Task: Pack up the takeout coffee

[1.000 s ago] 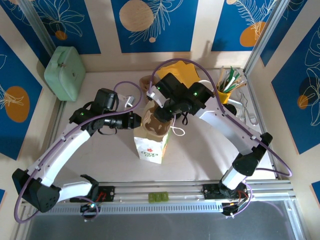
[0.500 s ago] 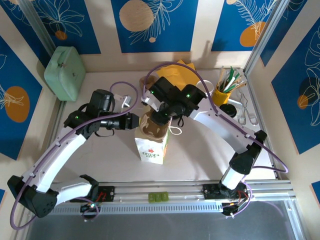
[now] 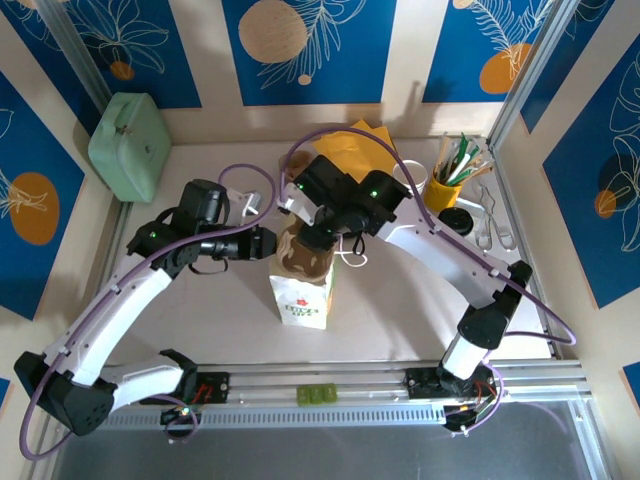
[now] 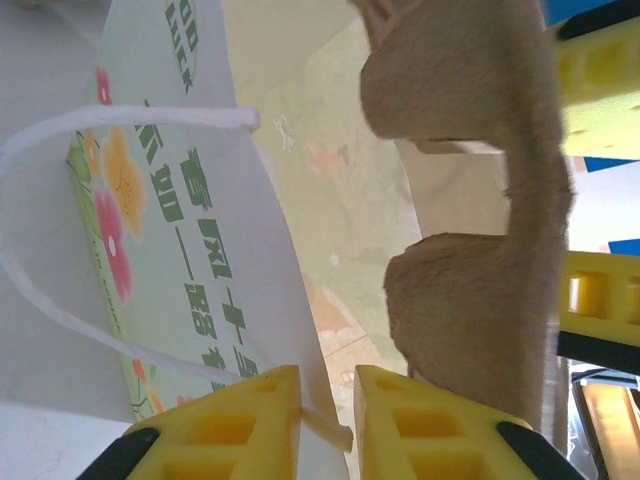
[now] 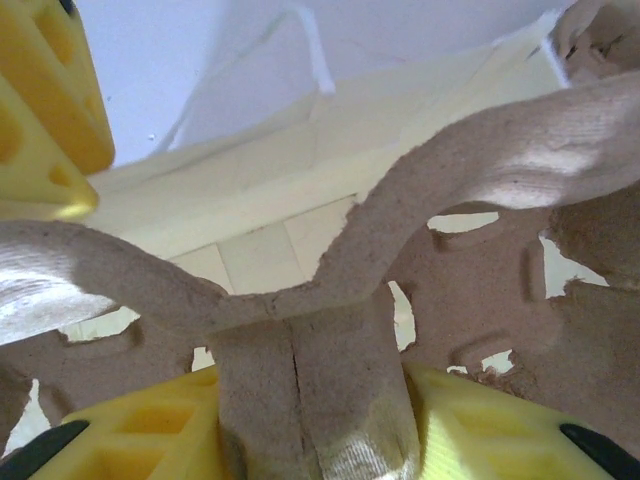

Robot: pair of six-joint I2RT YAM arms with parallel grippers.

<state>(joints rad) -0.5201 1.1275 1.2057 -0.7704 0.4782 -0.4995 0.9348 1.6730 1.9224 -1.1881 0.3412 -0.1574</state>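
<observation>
Shifted left since second ago, right arm point(image 3: 440, 245) arches over paper bag point(image 3: 302, 295), right tool point(image 3: 318, 240) at its mouth; left tool point(image 3: 272, 243) at bag rim; takeout coffee point(image 3: 456, 220) on counter point(image 3: 400, 310), well right.
Left wrist: left tool point(image 4: 328, 380) pinches bag wall.
Right wrist: right tool point(image 5: 315, 420) clamps pulp carrier point(image 5: 480, 160) ridge.

White arms point(image 3: 120, 300), black joints point(image 3: 205, 200), purple cables point(image 3: 245, 167), yellow tool fingers point(image 4: 230, 420).

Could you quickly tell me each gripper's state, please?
Left gripper: closed on the rim of the paper bag.
Right gripper: closed on the pulp cup carrier.
</observation>
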